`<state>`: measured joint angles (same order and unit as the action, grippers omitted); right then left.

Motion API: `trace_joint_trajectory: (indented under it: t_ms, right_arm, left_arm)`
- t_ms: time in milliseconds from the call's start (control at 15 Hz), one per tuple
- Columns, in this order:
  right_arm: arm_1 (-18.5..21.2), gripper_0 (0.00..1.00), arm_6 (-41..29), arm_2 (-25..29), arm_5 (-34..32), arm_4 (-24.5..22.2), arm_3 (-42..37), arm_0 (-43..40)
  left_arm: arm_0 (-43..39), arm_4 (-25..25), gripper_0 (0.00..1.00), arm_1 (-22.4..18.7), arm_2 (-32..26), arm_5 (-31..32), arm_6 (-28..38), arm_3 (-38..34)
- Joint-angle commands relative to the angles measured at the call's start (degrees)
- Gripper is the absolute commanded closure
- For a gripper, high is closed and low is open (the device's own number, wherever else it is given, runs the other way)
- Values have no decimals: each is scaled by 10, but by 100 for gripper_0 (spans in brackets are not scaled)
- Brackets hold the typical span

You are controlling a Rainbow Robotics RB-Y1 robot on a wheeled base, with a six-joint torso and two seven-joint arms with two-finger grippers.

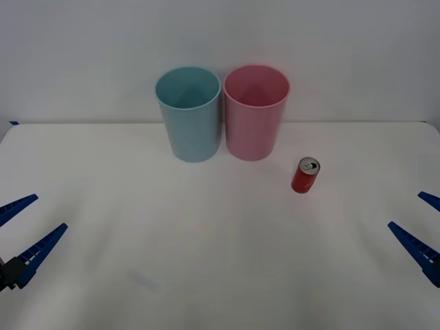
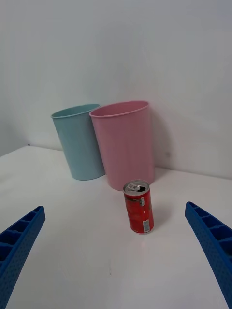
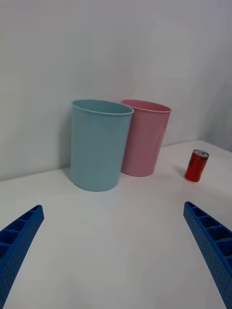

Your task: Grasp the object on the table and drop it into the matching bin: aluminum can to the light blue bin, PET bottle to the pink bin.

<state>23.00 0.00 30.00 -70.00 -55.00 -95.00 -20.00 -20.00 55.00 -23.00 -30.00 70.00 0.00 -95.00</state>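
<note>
The right wrist view brings out the can (image 2: 138, 207) pull tab (upright, near the pink bin (image 2: 124, 145)); both end effectors, left (image 1: 20, 234) and right (image 1: 421, 227), spread wide, grasping nothing.

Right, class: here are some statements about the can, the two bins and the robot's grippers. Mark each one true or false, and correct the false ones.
1. The can stands upright on the table. True.
2. The can is inside the pink bin. False: it stands on the table in front of that bin, a little to the robot's right.
3. The blue bin is to the robot's left of the pink bin. True.
4. The right gripper holds the can. False: its fingers are open and well away from the can.
5. The left gripper is open, at the table's left edge. True.
6. The can lies nearer the left gripper. False: it is nearer the right one.
</note>
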Motion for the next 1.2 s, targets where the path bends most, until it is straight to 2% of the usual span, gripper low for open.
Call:
trace_joint_trajectory:
  t_ms: [67,600,733,1067,1200]
  right_arm:
    - [0,0,0,0,0,0,0,0]
    - [4,0,5,-13,25,-31,3,-1]
    - [4,0,15,-25,29,-34,30,13]
    - [4,0,51,-64,41,-40,82,49]
    - [4,0,113,-80,58,-36,111,65]
  left_arm:
    - [0,0,0,0,0,0,0,0]
    - [0,0,0,0,0,0,0,0]
    - [0,0,0,0,0,0,0,0]
    - [0,0,0,0,0,0,0,0]
    - [0,0,0,0,0,0,0,0]
